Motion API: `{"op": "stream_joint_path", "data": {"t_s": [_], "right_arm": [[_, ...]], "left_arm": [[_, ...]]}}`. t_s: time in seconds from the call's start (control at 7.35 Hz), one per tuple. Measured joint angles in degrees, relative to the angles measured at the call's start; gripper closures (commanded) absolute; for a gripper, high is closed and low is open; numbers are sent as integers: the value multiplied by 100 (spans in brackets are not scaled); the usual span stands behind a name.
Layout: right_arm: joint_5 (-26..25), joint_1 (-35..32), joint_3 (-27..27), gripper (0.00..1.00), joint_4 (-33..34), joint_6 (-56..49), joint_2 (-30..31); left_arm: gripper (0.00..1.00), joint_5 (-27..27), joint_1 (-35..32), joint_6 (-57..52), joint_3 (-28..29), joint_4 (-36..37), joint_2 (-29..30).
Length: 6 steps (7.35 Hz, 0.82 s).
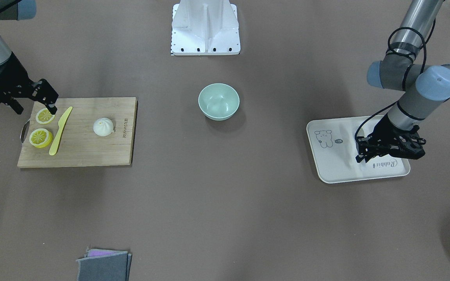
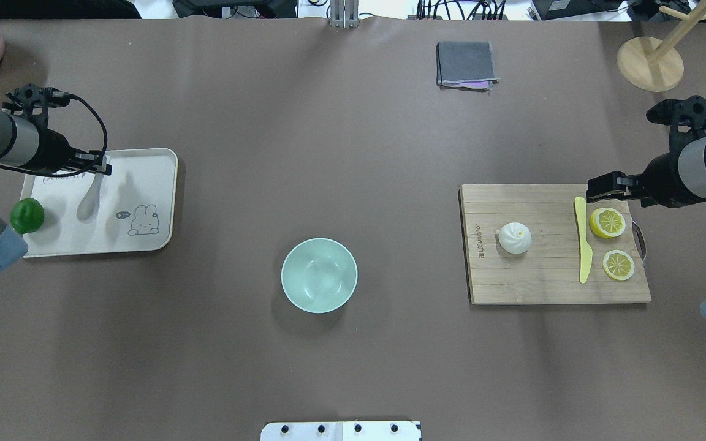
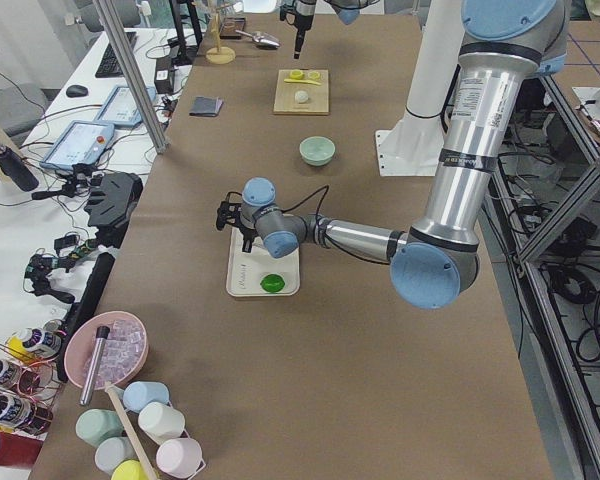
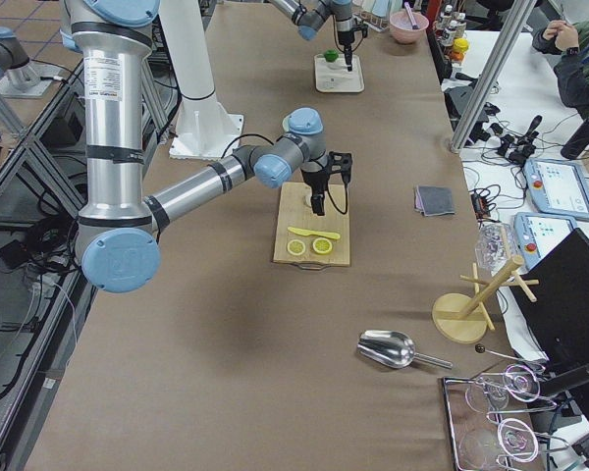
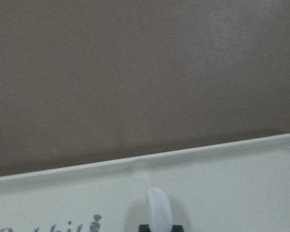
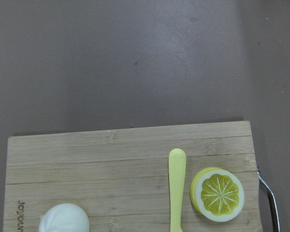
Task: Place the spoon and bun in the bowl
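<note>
Overhead exterior shows the left gripper at the upper left of the frame, over the top edge of a tray. In the left wrist view its dark fingertips press on both sides of the spoon's handle end, pinching it. The spoon's long axis runs nearly up and down the frame, tilted a little. The handle points to the upper right into the gripper, and the scoop lies below it, on the tray. A lime sits at the tray's left edge.

The right gripper hovers at the right of the frame over the upper right corner of a board. In the front-facing view its fingers stand wide apart, holding nothing. The bun rests on the board to the lower left of this gripper, apart from it, pleated top up. A knife and two lemon slices lie between them. The bowl stands empty at mid-frame.
</note>
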State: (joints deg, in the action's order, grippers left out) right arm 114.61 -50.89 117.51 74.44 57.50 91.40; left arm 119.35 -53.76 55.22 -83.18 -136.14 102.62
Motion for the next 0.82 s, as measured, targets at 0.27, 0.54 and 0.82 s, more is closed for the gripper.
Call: {"op": "stream_joint_path", "data": {"t_s": [0.27, 0.54, 0.82], "right_arm": [[0, 7, 0, 0, -2, 13, -5], [0, 9, -1, 0, -6, 15, -8], [0, 13, -8, 0, -7, 15, -8]], "left_arm": [[100, 11, 44, 843, -432, 20, 71], [100, -20, 285, 1737, -988, 38, 108], [100, -291, 748, 2703, -1430, 45, 369]]}}
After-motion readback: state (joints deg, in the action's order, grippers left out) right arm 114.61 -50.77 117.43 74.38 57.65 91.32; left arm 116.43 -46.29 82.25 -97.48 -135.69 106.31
